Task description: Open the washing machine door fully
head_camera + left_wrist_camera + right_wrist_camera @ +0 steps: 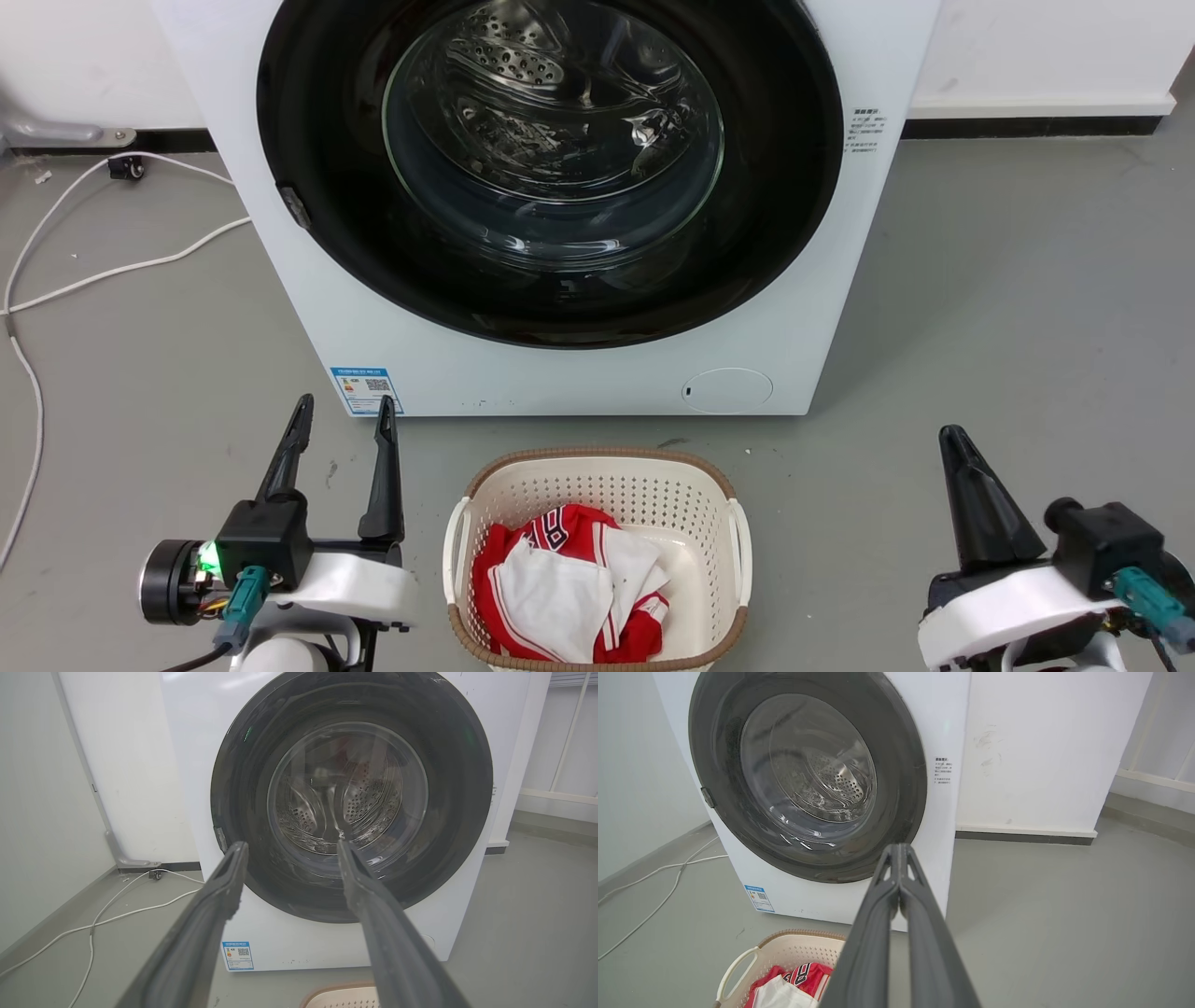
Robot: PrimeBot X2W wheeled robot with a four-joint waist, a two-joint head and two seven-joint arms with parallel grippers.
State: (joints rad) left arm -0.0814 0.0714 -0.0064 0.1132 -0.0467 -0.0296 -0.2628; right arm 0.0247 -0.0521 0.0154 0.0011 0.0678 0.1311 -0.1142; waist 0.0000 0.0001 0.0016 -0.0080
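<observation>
**Door shut, both grippers well short of it**

Nearest the robot, the left gripper [344, 401] is seen with its fingers spread apart and nothing between them. The right gripper [950, 437] is seen with its fingers pressed together, and nothing is held. Between the two arms, a basket [597, 455] holding red and white clothes [560, 579] stands on the floor just in front of the washing machine [560, 378].

Beyond it, the door [551, 159] lies closed, flush against the machine's front. A small grey tab [296, 207] can be made out at its left edge, and this is judged to be the place to pull. No step of the opening is judged to have been made.

Several failures can be expected from here. The tab is small and the black surround glossy, so the fingers could slip off if they are placed slightly wide. The basket could be knocked by an arm reaching low. A white cable [93, 271] lying on the floor to the left could be caught if the base is driven that way.
</observation>
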